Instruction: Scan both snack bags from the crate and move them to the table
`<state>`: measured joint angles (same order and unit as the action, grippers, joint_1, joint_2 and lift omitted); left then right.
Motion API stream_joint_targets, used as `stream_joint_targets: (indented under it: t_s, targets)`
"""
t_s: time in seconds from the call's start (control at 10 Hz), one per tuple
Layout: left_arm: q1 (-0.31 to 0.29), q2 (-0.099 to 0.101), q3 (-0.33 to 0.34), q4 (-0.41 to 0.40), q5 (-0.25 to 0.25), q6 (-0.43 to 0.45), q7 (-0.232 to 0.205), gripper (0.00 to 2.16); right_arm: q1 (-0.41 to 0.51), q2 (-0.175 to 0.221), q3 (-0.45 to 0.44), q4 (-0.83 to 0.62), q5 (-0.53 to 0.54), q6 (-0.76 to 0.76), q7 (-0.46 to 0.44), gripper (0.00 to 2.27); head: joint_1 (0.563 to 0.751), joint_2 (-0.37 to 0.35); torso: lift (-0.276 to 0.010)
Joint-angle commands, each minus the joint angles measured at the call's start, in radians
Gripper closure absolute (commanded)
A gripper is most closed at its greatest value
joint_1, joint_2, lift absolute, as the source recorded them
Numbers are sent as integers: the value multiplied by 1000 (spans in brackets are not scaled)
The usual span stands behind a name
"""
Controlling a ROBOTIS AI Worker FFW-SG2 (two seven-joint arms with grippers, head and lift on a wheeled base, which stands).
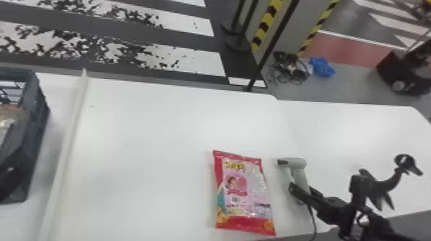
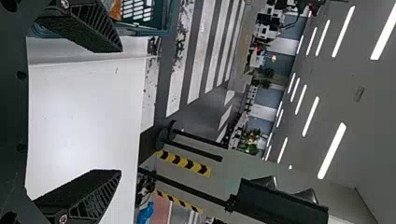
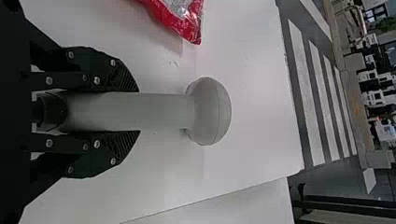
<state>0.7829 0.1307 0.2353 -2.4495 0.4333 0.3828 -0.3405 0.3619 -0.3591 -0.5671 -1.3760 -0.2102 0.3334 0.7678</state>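
Observation:
A red and pink snack bag lies flat on the white table. Just right of it, my right gripper is shut on the handle of the grey scanner, whose head points toward the bag. In the right wrist view, the right gripper holds the scanner between both fingers, with a corner of the snack bag nearby. The dark crate stands at the far left, with a shiny packet inside. In the left wrist view my left gripper is open, nothing between its fingers.
A raised pale strip runs along the table between crate and bag. A second white table adjoins on the right. The scanner's cable hangs toward the near edge. A black pole rises behind the table.

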Motion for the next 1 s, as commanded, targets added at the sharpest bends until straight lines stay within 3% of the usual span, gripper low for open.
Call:
stream_joint_targets:
  t_s: [0.0, 0.2, 0.4, 0.6, 0.8, 0.9]
  targets:
    - [-1, 0, -7, 0, -2, 0, 0, 66, 11, -1, -2, -5, -1, -24, 1, 97, 695, -350, -87]
    - [-5, 0, -14, 1, -10, 0, 0, 66, 26, 0, -22, -34, -11, -24, 1, 43, 695, -350, -87]
    - [-8, 1, -13, 7, -10, 0, 0, 66, 104, 17, -74, -195, -80, 52, 2, 43, 695, -350, -87]
    - [-17, 3, -13, 12, -10, 0, 0, 66, 175, 46, -149, -443, -152, 378, 87, 60, 695, -350, -87]
    - [-25, 4, -14, 20, -11, 3, -2, 66, 160, 29, -145, -540, -169, 706, 196, 63, 695, -350, -87]
    - [-25, 6, -13, 21, -11, 3, -2, 66, 157, -1, -97, -541, -166, 770, 215, 63, 695, -350, -87]
